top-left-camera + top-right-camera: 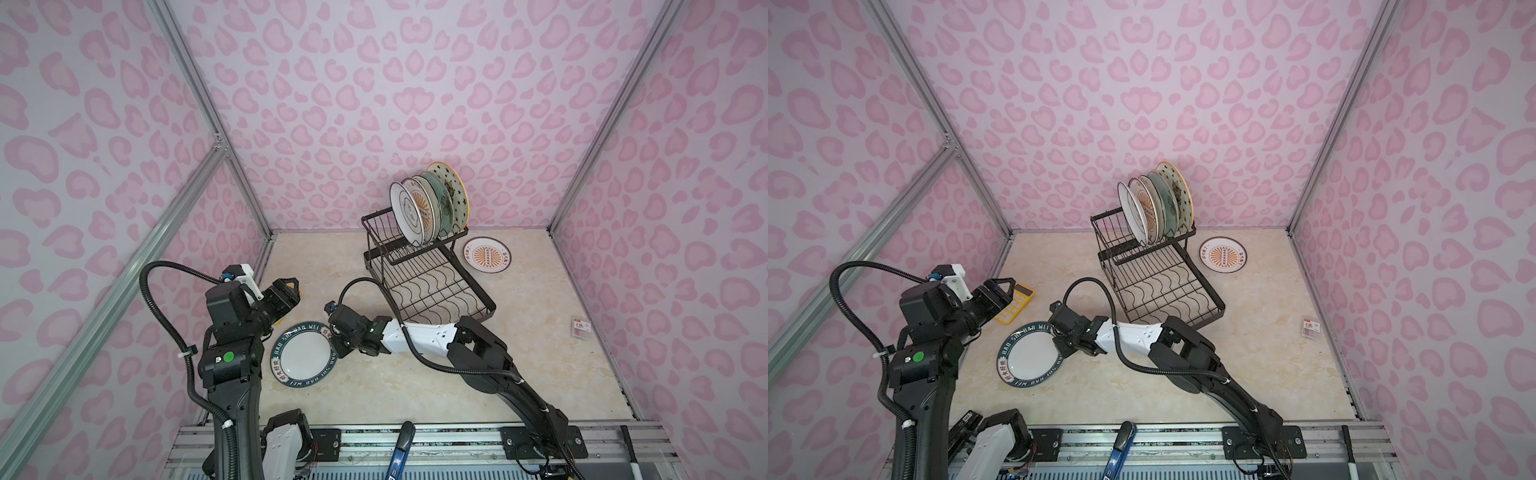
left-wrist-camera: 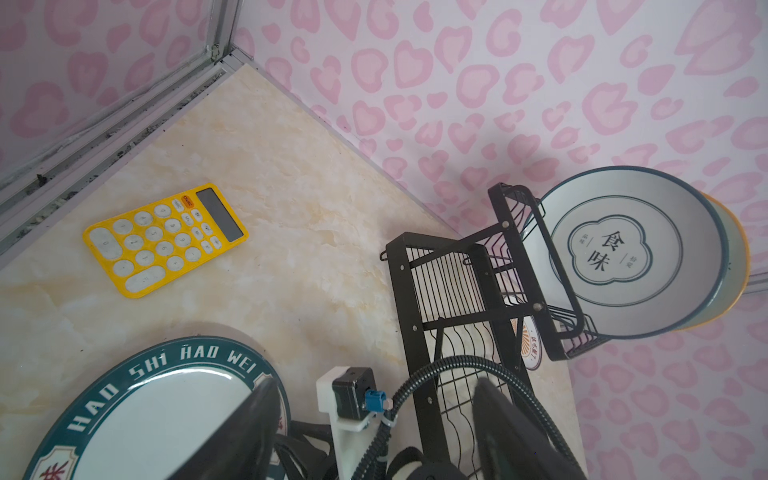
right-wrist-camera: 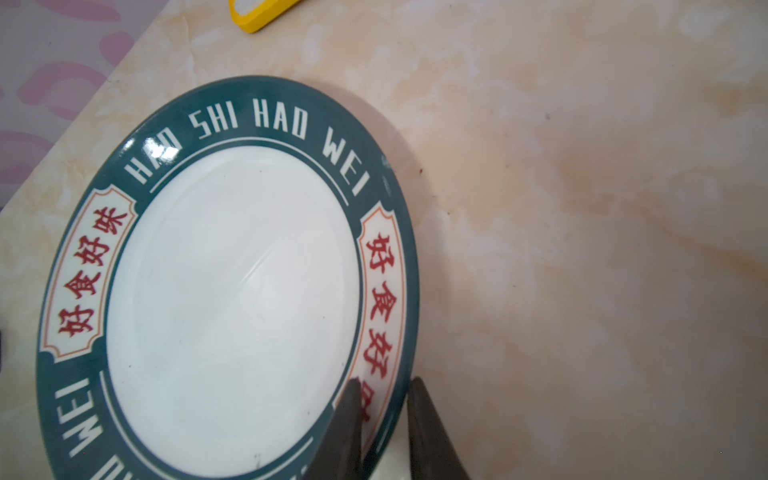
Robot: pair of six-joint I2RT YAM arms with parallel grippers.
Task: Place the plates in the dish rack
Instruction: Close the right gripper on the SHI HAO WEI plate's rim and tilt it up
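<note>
A dark-green-rimmed lettered plate (image 1: 301,354) (image 3: 232,299) lies on the marble table at front left. My right gripper (image 1: 334,340) (image 3: 384,380) is partly open around its right rim, one finger on top and one at the outer edge. My left gripper (image 1: 291,286) (image 2: 376,380) hangs open and empty above the table behind the plate. The black wire dish rack (image 1: 376,235) stands at the back. Several plates stand upright in its raised part, from the white black-ringed one (image 1: 405,212) to the starred yellow-rimmed one (image 1: 455,195). An orange sunburst plate (image 1: 487,254) lies flat to the right of the rack.
A yellow calculator (image 1: 1015,303) (image 2: 164,239) lies under my left gripper near the left wall. A small packet (image 1: 580,326) sits by the right wall. A blue-handled tool (image 1: 401,449) rests on the front rail. Pink patterned walls close in three sides.
</note>
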